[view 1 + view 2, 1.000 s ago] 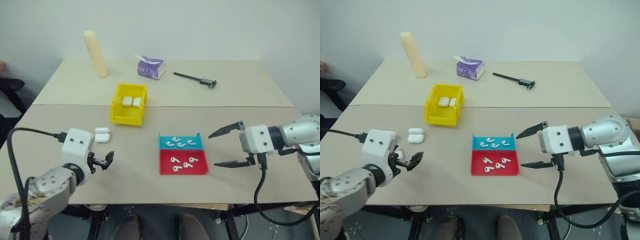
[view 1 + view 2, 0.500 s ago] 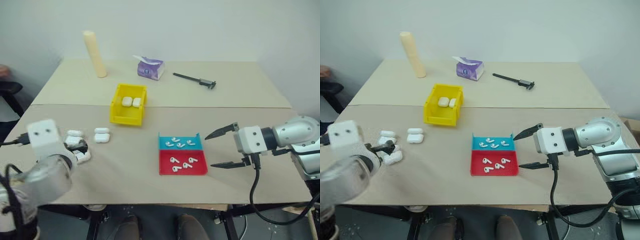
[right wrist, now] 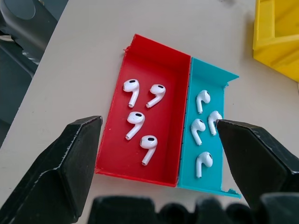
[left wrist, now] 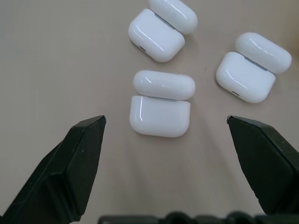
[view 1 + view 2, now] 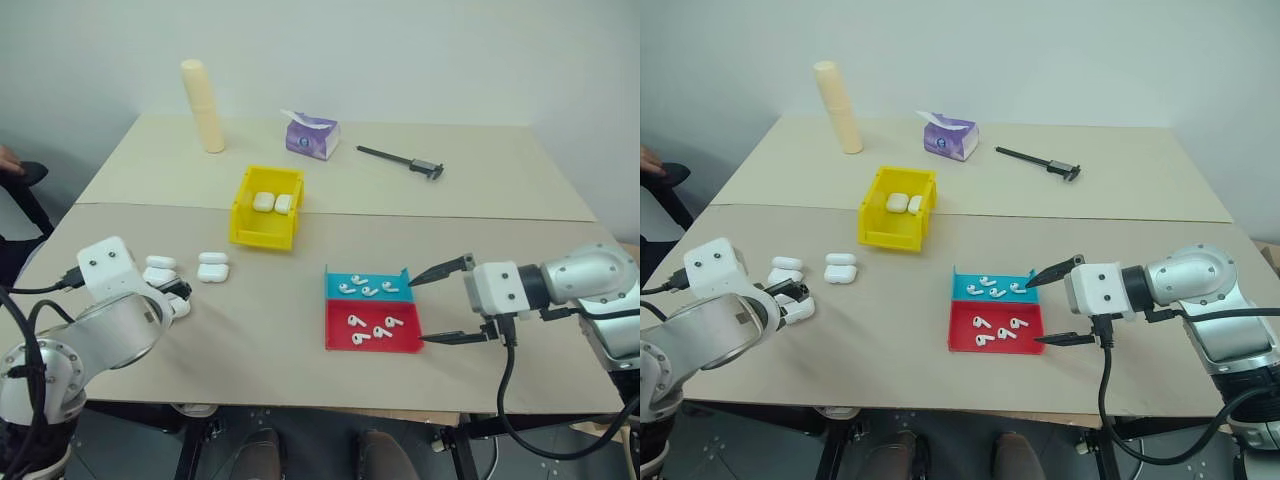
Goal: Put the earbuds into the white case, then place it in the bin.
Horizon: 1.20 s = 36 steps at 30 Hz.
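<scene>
Left wrist view: left gripper [image 4: 166,123] jaws spread wide around an open white case [image 4: 160,105], glossy, light, slippery; grip its flat sides

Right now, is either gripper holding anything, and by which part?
Nothing is held. The left gripper stands open around a glossy white hinged case without touching it; the right gripper hangs open over the red-and-blue tray.

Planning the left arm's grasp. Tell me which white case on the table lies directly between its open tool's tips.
The middle white case, lid open: it sits centred between the left tool fingers. The other two white cases lie farther out, one ahead, one off toward a finger's side.
</scene>
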{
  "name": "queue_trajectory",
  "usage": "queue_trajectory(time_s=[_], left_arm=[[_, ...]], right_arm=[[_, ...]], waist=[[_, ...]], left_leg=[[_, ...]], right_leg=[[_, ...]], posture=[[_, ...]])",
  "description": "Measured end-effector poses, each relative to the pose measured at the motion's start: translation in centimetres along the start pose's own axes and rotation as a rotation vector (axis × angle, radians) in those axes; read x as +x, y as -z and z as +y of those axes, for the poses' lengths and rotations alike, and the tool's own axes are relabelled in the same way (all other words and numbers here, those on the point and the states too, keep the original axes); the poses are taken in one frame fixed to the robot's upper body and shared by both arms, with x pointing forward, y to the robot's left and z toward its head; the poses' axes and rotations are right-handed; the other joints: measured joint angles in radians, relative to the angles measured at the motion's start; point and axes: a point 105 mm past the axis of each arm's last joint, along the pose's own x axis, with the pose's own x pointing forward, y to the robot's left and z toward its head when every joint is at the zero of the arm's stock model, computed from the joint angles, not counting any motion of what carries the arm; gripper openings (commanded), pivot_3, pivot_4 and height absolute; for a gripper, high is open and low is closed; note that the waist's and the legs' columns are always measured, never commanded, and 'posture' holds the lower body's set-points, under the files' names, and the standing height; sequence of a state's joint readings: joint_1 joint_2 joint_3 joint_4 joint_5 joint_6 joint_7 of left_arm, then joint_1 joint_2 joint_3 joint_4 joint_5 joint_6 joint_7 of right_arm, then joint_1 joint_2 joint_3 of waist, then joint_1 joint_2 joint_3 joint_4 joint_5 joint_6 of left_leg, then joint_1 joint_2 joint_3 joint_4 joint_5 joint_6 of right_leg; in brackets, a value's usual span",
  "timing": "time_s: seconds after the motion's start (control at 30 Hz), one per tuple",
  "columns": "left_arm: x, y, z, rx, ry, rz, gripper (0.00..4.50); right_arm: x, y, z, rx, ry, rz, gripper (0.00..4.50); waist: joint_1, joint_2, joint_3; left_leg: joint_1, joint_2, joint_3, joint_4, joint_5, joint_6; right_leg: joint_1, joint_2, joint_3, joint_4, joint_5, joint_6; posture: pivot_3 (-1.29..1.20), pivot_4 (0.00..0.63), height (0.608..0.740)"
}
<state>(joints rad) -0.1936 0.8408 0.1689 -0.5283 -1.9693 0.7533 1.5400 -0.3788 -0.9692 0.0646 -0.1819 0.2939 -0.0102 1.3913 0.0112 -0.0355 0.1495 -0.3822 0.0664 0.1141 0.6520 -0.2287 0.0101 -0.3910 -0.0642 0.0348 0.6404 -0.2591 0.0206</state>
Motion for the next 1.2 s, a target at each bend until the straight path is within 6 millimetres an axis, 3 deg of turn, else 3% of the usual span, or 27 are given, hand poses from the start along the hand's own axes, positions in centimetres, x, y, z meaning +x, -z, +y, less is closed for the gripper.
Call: queue_trajectory(time_s=[0.23,0.53,0.93,1.2], left_arm=[[1.6,0.5,0.4,0.057,0.030,0.068,4.50],[3.1,-0.4,0.2,0.123,0.068,0.123,4.50],[4.0,1.2,-0.2,0.101,0.077,0.198,4.50],[4.2,0.7,-0.3,0.085,0.045,0.197,4.50]], right_arm=[[0.1,-0.1,0.1,-0.001,0.005,-0.001,4.48],[0.0,-0.1,0.3,-0.001,0.006,0.008,4.48],[0.1,0.1,1.0,0.022,0.017,0.015,4.48],[0.1,-0.1,1.1,0.020,0.015,0.018,4.48]], waist=[[0.002,0.000,0.000],[0.000,0.000,0.000],[0.001,-0.001,0.000],[0.001,-0.001,0.000]], left_leg=[[-0.001,0.000,0.000,0.000,0.000,0.000],[-0.002,0.001,0.000,0.000,0.000,0.000],[-0.002,0.001,0.000,0.000,0.000,-0.001],[-0.002,0.001,-0.001,0.000,0.000,-0.001]], right_leg=[[0.000,0.001,-0.001,0.000,0.000,0.000],[-0.002,0.001,0.000,0.000,0.000,0.001],[-0.002,0.001,0.000,0.000,0.000,0.000],[-0.002,0.001,0.000,0.000,0.000,0.000]], posture=[[0.00,0.150,0.740],[0.00,0.150,0.740],[0.00,0.150,0.740],[0.00,0.150,0.740]])
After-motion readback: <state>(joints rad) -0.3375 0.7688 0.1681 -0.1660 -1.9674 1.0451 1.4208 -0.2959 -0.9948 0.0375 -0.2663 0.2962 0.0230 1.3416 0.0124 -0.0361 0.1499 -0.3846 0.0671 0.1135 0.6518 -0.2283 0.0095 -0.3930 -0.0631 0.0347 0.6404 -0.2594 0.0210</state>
